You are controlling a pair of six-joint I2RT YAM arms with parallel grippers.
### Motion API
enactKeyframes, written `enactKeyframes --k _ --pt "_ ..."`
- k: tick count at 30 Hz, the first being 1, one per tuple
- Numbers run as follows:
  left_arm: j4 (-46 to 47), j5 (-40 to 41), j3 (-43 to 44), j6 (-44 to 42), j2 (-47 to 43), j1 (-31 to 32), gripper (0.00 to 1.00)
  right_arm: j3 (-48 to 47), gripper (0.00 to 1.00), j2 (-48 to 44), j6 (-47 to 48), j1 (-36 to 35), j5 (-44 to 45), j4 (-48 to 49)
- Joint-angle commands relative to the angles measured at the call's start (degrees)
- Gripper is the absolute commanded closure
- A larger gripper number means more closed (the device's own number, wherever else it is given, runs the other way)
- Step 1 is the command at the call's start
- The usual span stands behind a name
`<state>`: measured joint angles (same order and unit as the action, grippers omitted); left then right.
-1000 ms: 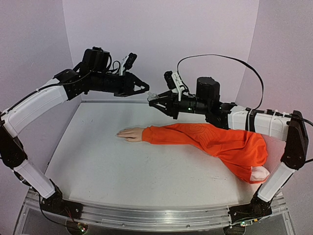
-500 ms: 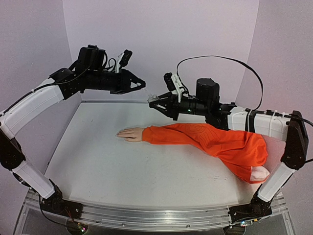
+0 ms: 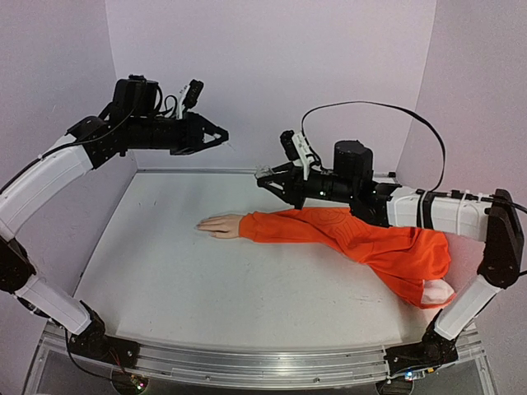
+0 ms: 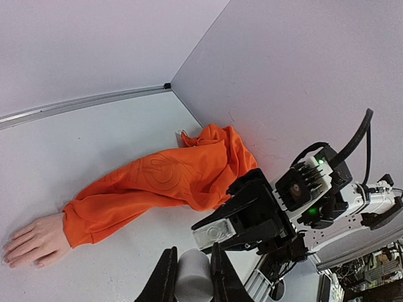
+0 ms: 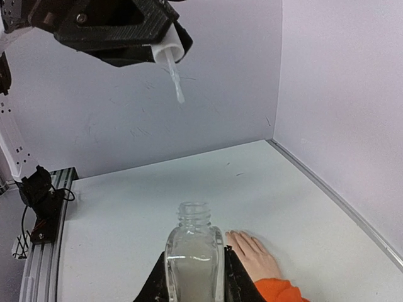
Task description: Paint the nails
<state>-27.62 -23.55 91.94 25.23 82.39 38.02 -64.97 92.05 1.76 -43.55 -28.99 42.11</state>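
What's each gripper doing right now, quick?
Left gripper: shut on the brush cap.
Right gripper: shut on the clear bottle.

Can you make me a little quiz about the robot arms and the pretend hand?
1. True or false: the brush that the left gripper holds is dipped inside the bottle.
2. What is the right gripper shut on? A) the bottle B) the sleeve C) nothing
3. Fill in the missing word: the mannequin hand lies flat on the table and sticks out of an ______ sleeve.

Key
1. False: the brush is up in the air, out of the bottle.
2. A
3. orange
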Motion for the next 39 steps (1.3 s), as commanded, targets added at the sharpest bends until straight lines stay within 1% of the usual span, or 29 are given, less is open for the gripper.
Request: enactKeyframes --k 1,4,7,9,12,14,17,22,27,32,39 --pt "0.0 -1.9 -2.6 1.5 -3.1 -3.4 1.0 2.0 1.0 -6.2 0.9 0.1 7.1 5.6" --pt "-0.6 -2.5 -6.9 1.5 -4.3 -6.0 1.0 4.4 1.0 -8.7 1.9 1.4 9.7 5.4" --pt "-0.3 -3.4 -13.7 1.1 -5.9 -9.7 1.0 6.5 1.0 -11.7 3.2 3.4 10.3 5.0" --pt "0.2 -3.3 -18.0 0.1 -6.7 -12.1 1.0 7.1 1.0 -13.2 5.3 4.1 11.3 3.1" --pt "2.3 -2.9 -23.6 -1.0 -6.9 -14.5 1.0 7.2 1.0 -15.4 7.6 4.1 14.2 -0.5" --pt "3.7 -1.1 -26.9 -1.7 -6.3 -15.8 1.0 7.9 1.0 -16.6 8.3 4.1 15.2 -0.6" --pt "8.6 0.5 -31.5 -1.7 -4.5 -17.4 1.0 8.3 1.0 -16.8 9.3 4.1 16.4 -0.6" --pt "14.7 0.9 -33.2 -1.6 2.3 -18.9 1.0 8.7 1.0 -15.6 10.7 4.1 18.0 -0.5" --pt "19.8 0.5 -32.2 -1.1 8.7 -20.7 1.0 7.9 1.0 -13.2 11.0 4.1 18.0 -0.5" --pt "22.4 0.7 -31.3 -0.9 13.5 -21.0 1.0 7.0 1.0 -11.6 11.3 4.6 17.8 -0.5" --pt "24.0 1.3 -30.4 -1.8 16.5 -22.1 1.0 6.6 1.0 -10.3 10.9 6.0 16.2 -0.3"
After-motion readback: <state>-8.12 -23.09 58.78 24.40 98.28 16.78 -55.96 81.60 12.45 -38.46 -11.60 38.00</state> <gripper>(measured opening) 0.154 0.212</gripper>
